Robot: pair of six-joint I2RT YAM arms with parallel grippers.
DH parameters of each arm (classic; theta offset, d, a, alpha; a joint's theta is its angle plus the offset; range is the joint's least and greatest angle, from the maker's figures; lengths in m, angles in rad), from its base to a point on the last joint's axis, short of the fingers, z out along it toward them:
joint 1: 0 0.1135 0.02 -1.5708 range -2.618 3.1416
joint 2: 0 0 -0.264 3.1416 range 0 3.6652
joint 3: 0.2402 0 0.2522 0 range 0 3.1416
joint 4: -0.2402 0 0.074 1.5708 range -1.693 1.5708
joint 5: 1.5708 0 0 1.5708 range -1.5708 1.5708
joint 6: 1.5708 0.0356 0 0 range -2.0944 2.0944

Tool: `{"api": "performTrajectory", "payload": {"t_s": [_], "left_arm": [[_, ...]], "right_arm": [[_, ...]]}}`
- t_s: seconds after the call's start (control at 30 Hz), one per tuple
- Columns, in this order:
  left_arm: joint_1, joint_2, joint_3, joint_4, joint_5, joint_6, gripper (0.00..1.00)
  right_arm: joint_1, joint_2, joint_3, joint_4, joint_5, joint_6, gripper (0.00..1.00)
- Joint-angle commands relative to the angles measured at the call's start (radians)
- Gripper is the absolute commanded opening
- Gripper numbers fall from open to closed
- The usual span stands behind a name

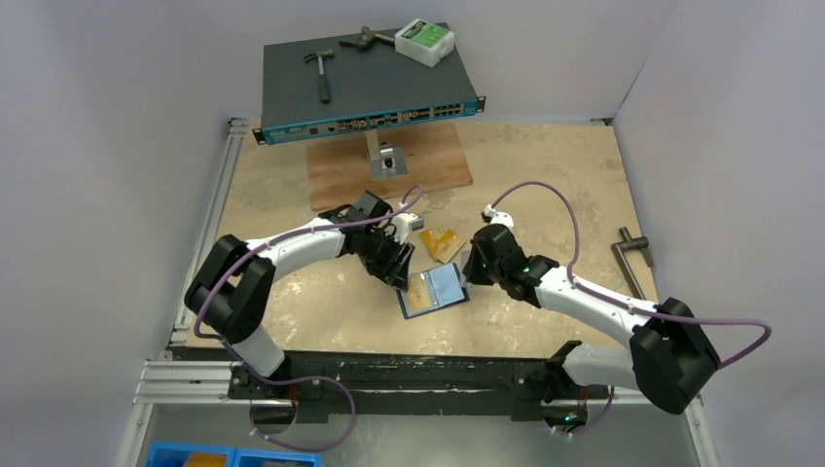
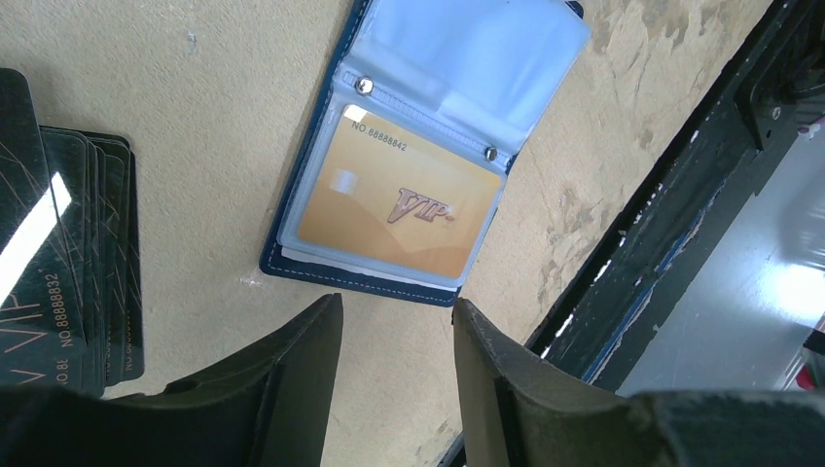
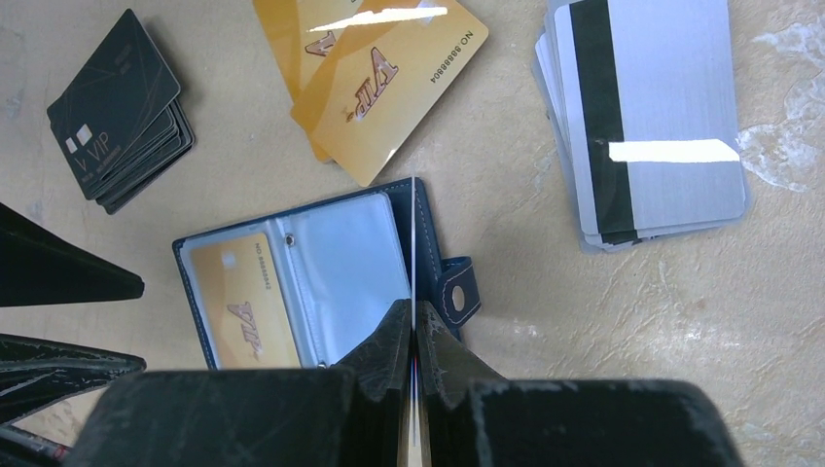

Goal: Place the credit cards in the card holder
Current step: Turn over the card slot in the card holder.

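Right claw [image 3: 412, 316] is pinched tight on a card [image 3: 413, 243]. It shows edge-on as a thin line, its far end over the holder's right edge, just beside the snap tab [image 3: 457, 292]. The holder [image 3: 302, 282] lies open, lower left of centre in the right wrist view. One gold card [image 3: 238, 311] is already in its left pocket, and the clear sleeve next to it looks free.

Left claw [image 2: 397, 306] hovers spread, nothing between its fingers, just short of the holder's near edge. The loose piles sit along the top: gold cards [image 3: 379, 78] centre, black stack [image 3: 122, 107] left, silver stack [image 3: 652, 117] right.

The step looks like feeding the held card into that free sleeve. To do it well, lay the card flatter and line it up with the sleeve mouth, which I can't make out. The left claw should pin the holder so it doesn't skate.
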Motion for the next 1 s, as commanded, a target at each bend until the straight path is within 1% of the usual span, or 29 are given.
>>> {"api": "performTrajectory", "payload": {"t_s": [0.0,0.3,0.5,0.97], "left_arm": [[-0.002,-0.015,0.004,0.013,0.018,0.022,0.45],[-0.001,-0.014,0.005,0.009,0.021,0.02,0.45],[-0.001,-0.015,0.005,0.009,0.023,0.02,0.45],[-0.001,-0.012,0.008,0.005,0.019,0.025,0.44]], "right_arm": [[-0.002,-0.006,-0.007,0.03,0.008,-0.019,0.0],[-0.003,-0.023,-0.01,0.013,0.037,-0.026,0.0],[-0.002,-0.025,-0.028,0.043,0.002,-0.012,0.0],[-0.003,-0.03,-0.045,0.05,-0.02,-0.01,0.0]]}}
